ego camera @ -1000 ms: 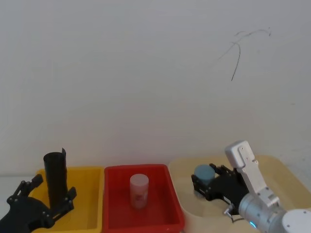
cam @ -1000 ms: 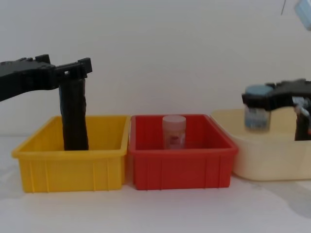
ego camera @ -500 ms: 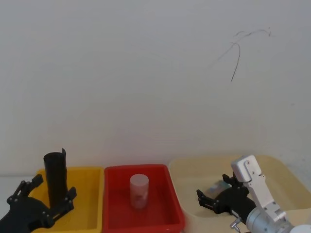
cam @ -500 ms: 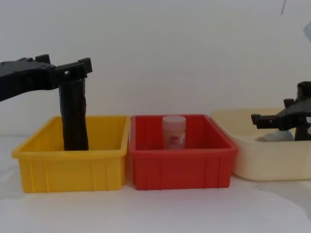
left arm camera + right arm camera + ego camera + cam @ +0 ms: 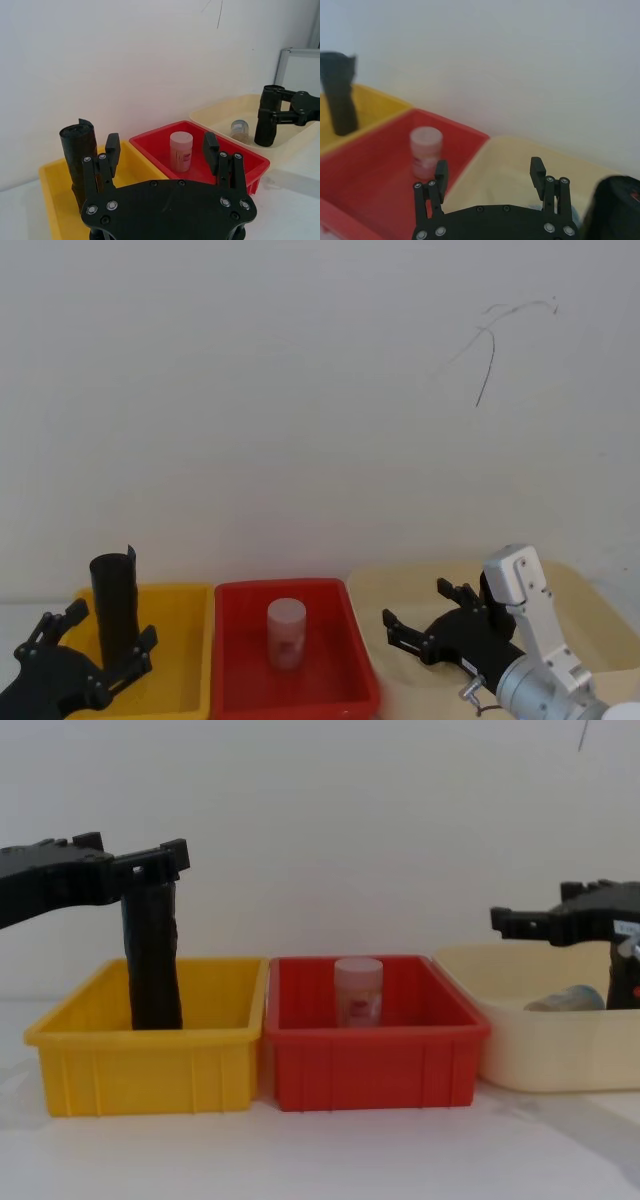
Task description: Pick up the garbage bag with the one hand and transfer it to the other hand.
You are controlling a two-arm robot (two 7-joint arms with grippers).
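Black garbage bag [image 5: 113, 605] stands upright in the yellow bin [image 5: 190, 680] — outside the left pincer's [image 5: 95, 635] wide prongs.

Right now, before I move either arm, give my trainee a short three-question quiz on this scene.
1. True or false: the tall black rolled-plastic garbage bag stands upright in the yellow plastic bin.
2. Which bin holds the small translucent pinkish jar? A yellow; B red; C cream.
3. Fill in: the black pronged right gripper, above the cream tub, is ___ (open or shut).

Key: 1 true; 2 B; 3 open.
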